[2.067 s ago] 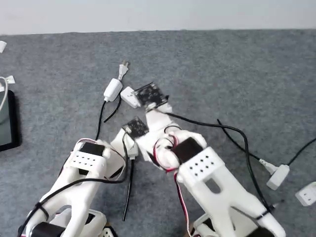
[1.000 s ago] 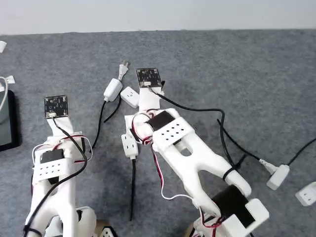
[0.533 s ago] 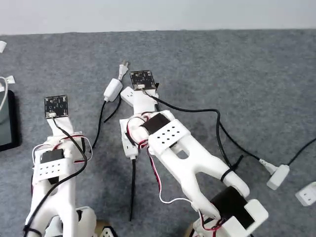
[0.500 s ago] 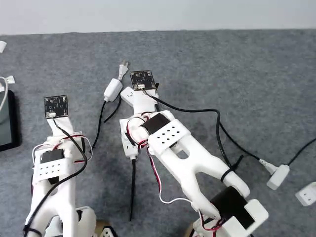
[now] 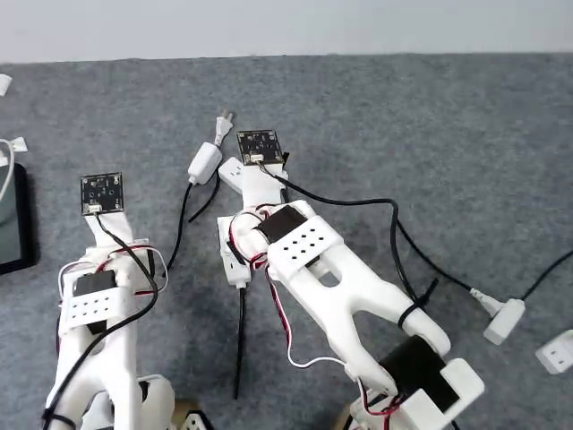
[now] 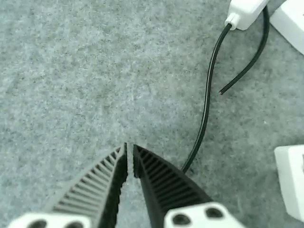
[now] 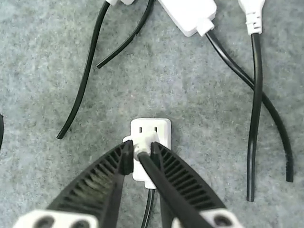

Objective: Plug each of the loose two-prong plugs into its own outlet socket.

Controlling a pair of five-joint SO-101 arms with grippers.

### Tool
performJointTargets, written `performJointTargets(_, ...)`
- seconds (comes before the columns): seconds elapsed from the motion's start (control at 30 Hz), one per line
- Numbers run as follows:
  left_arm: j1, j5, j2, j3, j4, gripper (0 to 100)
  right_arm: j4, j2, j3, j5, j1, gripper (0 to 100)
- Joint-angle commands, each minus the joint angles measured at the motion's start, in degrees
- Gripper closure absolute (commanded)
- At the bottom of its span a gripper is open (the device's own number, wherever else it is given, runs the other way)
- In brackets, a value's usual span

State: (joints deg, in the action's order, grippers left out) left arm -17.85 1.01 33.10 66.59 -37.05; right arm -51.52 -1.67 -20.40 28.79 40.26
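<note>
The right gripper [image 7: 141,151] is clenched on a white plug at the white outlet socket [image 7: 151,129], covering part of its face. The left gripper [image 6: 129,148], clenched empty, should take the two-prong plug [image 5: 220,127], at the socket's eleven o'clock in the high view, by its body, prongs square to the slots.

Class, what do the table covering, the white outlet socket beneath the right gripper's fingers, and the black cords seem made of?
The table covering looks like grey felt or short-pile carpet: matte, fuzzy fibres. The outlet socket looks like white moulded plastic: smooth, faintly glossy. The black cords are probably sheathed in rubber or vinyl: smooth, bending in soft curves.
</note>
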Motion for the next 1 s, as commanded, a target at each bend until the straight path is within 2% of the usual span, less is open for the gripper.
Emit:
performJointTargets(0.0,-0.26,-0.53,1.49,-2.77,1.67,98,1.01,-0.40,3.52,-0.62,-0.75,99.1)
performJointTargets(0.57,-0.26,-0.53,1.49,-2.68,1.67,98,2.68,0.31,2.99,-2.11,-1.89,99.1)
performJointTargets(0.97,-0.26,-0.53,1.49,-2.68,1.58,98,3.47,7.08,3.52,-3.78,-1.45,99.1)
